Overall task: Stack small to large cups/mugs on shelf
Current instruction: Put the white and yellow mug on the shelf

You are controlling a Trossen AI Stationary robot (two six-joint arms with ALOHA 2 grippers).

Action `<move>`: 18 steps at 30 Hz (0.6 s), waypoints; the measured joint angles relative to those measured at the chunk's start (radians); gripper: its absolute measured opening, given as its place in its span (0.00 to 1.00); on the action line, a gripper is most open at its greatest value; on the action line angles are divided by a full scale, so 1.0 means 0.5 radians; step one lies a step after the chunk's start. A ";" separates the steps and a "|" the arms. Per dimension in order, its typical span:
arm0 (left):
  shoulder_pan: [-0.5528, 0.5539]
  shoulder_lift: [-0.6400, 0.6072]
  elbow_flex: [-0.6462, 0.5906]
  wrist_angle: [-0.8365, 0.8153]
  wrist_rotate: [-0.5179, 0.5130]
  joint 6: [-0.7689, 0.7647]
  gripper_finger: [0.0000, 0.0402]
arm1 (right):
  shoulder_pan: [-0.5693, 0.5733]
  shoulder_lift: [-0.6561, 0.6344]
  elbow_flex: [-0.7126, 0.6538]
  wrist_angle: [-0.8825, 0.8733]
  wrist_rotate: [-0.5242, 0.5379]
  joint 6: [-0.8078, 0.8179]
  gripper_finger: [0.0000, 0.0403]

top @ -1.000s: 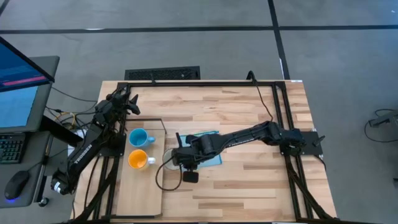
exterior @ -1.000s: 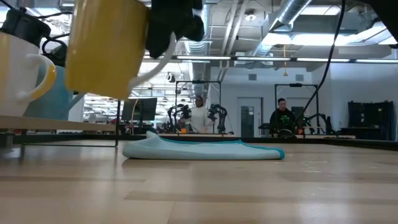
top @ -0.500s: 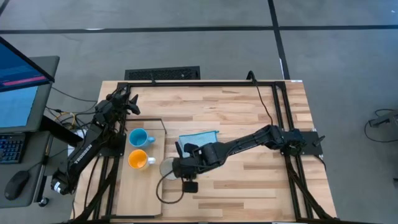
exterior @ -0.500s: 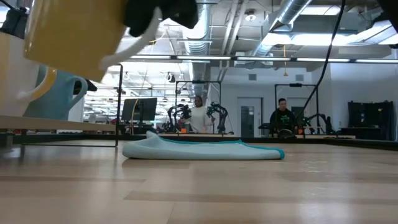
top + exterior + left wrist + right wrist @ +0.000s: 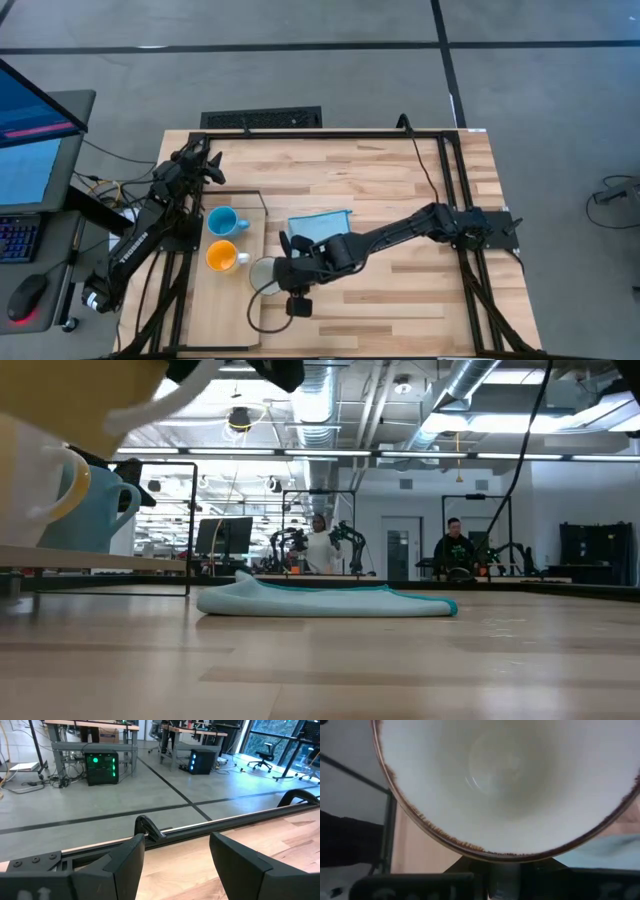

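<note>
Cream mug (image 5: pixel 267 274) rides in the right tool (image 5: pixel 283 274), held clear of the wood at the right edge of the shelf (image 5: pixel 222 318), near the tabletop's (image 5: pixel 400 300) left side. From the tool's own camera the mug's mouth fills most of the view: smooth glazed inside, off-white, a speckled brown rim. The right tool is clamped on that mug, seemingly at the rim or wall on the handle side, though the exact hold is hidden.

Glazed ceramic like that will be stiff, fairly heavy and slick, and it will chip if set down hard. My guess is a rim-wall pinch is the sound hold.

On the shelf, light blue mug (image 5: pixel 222 221) and orange mug (image 5: pixel 221 257) stand upright, one just beside the other, white handle on the orange one pointing towards the carried mug. Pale flat board, thin black wire frame (image 5: pixel 262 215) along it.

Soft blue cloth (image 5: pixel 321 222) lies flat mid-tabletop. Left tool (image 5: pixel 213 171) waits at the far left corner, fingers (image 5: pixel 122 865) apart, gripping nothing.
</note>
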 joint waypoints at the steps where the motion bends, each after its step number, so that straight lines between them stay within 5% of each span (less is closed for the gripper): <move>1: 0.000 0.000 0.000 0.000 0.000 0.000 0.54 | 0.011 0.000 0.000 0.013 -0.002 0.000 0.17; 18: -0.004 0.022 0.000 0.000 0.004 0.006 0.54 | 0.018 0.192 0.029 0.316 -0.214 0.020 0.16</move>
